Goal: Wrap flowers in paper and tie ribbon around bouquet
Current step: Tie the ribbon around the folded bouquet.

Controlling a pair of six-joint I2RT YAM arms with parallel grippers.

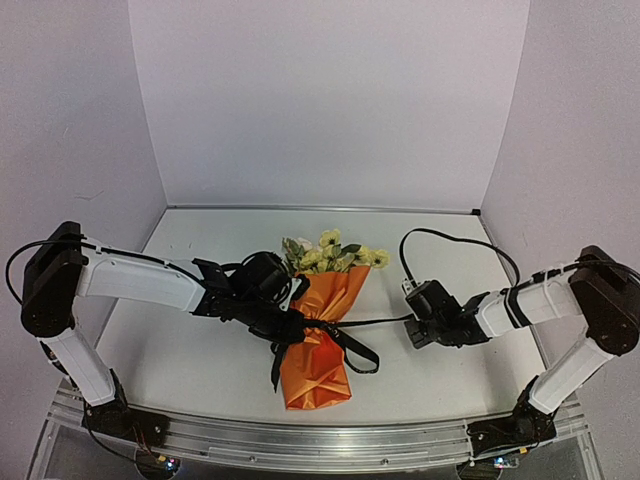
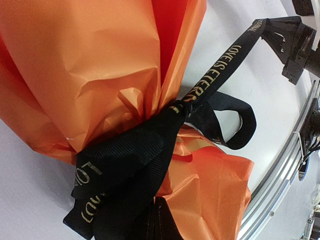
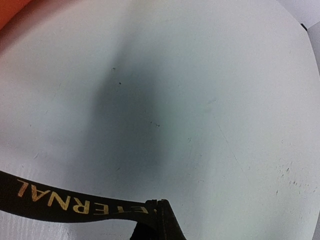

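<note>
1. The bouquet (image 1: 320, 345) lies mid-surface (image 1: 180, 350) between my two arms, its blooms pointing away from the bases.
2. Pale yellow and cream flowers (image 1: 330, 255) with green leaves spill from the wide far end of the crinkled orange paper (image 1: 318, 375), which is gathered tight at its waist.
3. A black ribbon (image 2: 222, 70) with gold lettering cinches that waist, and a loose loop of it lies just beside the paper on the right.
4. My left tool (image 1: 292, 327), pressed together, pinches the ribbon at the waist.
5. My right tool (image 1: 409, 322), likewise closed, grips one ribbon end, the strand drawn taut from the bouquet across the surface.
</note>
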